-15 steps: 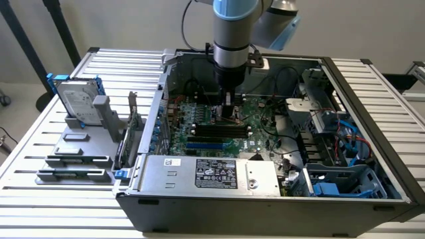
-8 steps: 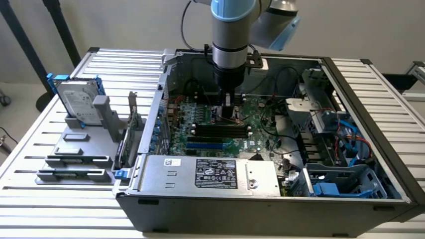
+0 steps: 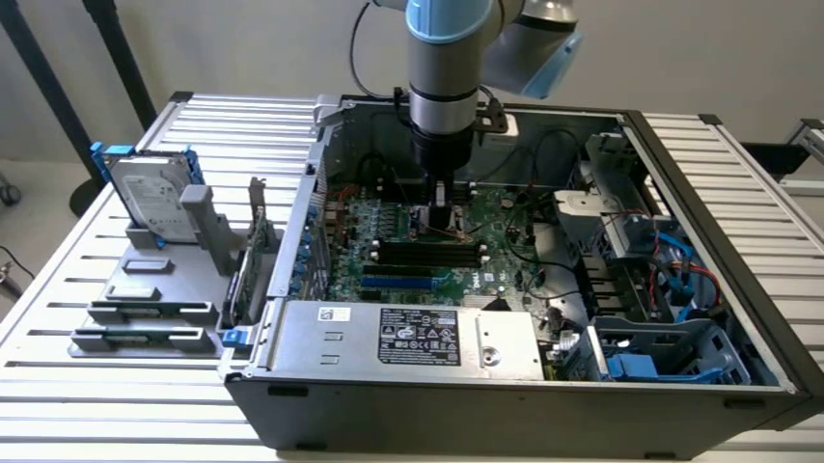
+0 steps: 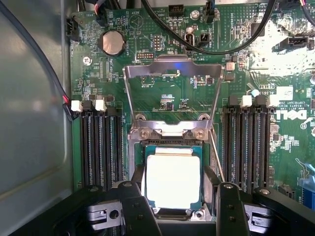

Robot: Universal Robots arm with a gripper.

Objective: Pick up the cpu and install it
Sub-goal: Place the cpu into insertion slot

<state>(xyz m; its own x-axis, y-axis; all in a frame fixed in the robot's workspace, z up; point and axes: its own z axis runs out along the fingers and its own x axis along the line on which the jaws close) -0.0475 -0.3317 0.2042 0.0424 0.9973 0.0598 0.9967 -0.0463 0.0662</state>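
The cpu [image 4: 173,179], a small square chip with a silvery top and a blue-green rim, sits level in the motherboard socket [image 4: 172,137]. The socket's metal load plate [image 4: 172,81] is swung up and open behind it. My gripper [image 4: 174,201] is low over the socket, its black fingers [image 4: 135,206] pressed against the chip's two opposite sides, shut on it. In the exterior view the arm reaches straight down into the open computer case and the gripper [image 3: 445,224] is at the motherboard; the chip is hidden under it there.
Memory slots [image 4: 101,145] [image 4: 248,142] flank the socket closely on both sides. Black cables [image 4: 216,46] cross the board beyond the load plate. The power supply [image 3: 412,338] and drive cage [image 3: 657,289] border the board. A parts stand holding a hard drive [image 3: 152,203] is outside, at the exterior view's left.
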